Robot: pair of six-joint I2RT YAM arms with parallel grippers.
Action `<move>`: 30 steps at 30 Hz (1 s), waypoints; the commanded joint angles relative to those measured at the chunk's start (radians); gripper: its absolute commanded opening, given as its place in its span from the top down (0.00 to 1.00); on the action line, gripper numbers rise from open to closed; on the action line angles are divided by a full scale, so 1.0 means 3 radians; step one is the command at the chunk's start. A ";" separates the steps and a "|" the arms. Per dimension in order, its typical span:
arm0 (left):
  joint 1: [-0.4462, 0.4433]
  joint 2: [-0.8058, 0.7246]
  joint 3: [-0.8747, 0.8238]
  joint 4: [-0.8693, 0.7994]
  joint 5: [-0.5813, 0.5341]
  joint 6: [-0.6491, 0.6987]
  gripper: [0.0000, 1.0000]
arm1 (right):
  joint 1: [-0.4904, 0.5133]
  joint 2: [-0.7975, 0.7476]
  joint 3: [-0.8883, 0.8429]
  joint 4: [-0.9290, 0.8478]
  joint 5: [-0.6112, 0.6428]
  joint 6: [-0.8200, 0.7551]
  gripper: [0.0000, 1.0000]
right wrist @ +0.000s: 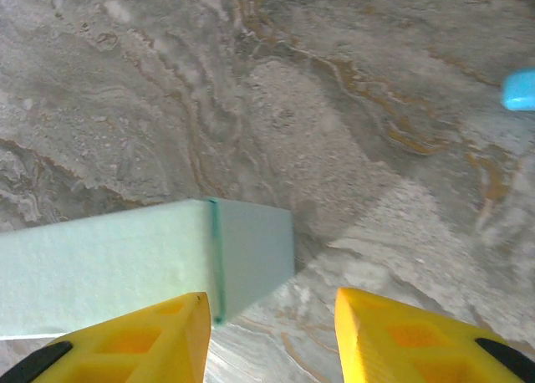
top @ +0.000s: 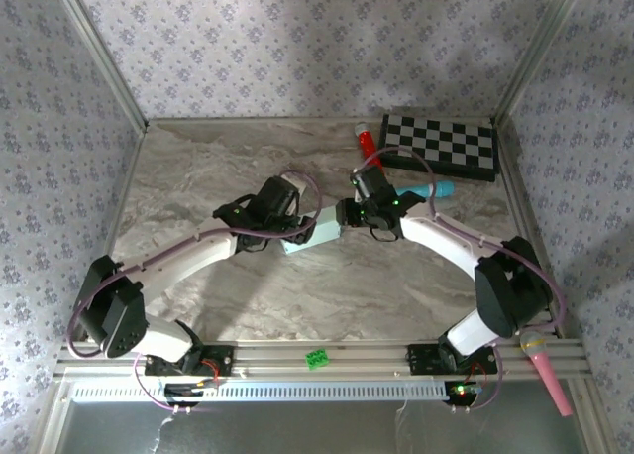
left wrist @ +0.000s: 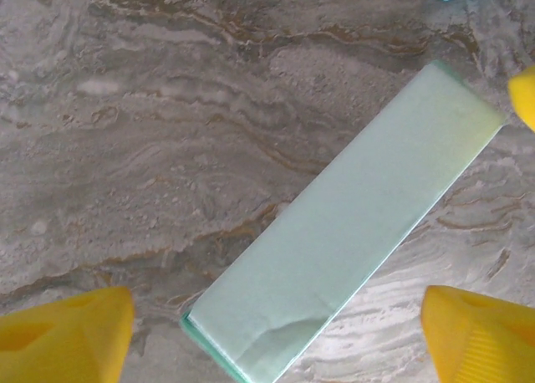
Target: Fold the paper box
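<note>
The paper box [top: 313, 232] lies on the marble counter [top: 198, 176] near its middle, between the two arms. It is folded up into a long, closed, pale mint-green block and rests on one long side.

The left gripper [left wrist: 276, 308] hangs over the box's near end. Its yellow fingers [left wrist: 63, 337] stand wide apart, with bare counter showing between each finger and the box, so it holds nothing. From this wrist the box runs diagonally from lower left to upper right. A small crease shows in its top face close to the near end.

The right gripper [right wrist: 269, 303] is at the box's other end, also with its fingers apart. One yellow finger [right wrist: 134, 341] sits right against the box's corner, though I cannot tell whether it touches. The other finger is well clear of the box, over bare counter, so there is no clamp on the box. From this wrist the square end face and one long face are visible.

A black-and-white checkerboard [top: 439, 145] lies at the far right corner, with a red object [top: 367, 142] just to its left. A teal toy microphone [top: 436, 189] lies behind the right arm. A pink toy microphone [top: 547, 370] rests by the right arm's base at the near edge.
</note>
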 commanded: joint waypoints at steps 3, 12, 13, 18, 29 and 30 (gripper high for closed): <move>0.0058 0.0286 0.0303 -0.0194 0.0254 0.0459 0.05 | -0.0156 -0.0273 -0.0216 -0.0237 0.0035 -0.0025 0.54; 0.0251 0.0647 0.0516 -0.0365 0.0906 0.1184 0.02 | -0.0308 -0.0451 -0.0382 -0.0277 0.0034 -0.0024 0.54; 0.0274 0.0710 0.0562 -0.0413 0.0928 0.1231 0.04 | -0.0317 -0.0469 -0.0395 -0.0269 0.0034 -0.0025 0.54; 0.0300 0.0915 0.0711 -0.0576 0.1071 0.1409 0.18 | -0.0362 -0.0515 -0.0430 -0.0267 0.0025 -0.0030 0.53; 0.0245 0.0823 0.0704 -0.0400 0.0081 0.1433 0.62 | -0.0425 -0.0554 -0.0507 -0.0278 0.0022 -0.0027 0.53; 0.0227 0.0810 0.0709 -0.0382 -0.0109 0.1425 0.62 | -0.0431 -0.0554 -0.0520 -0.0272 0.0017 -0.0029 0.53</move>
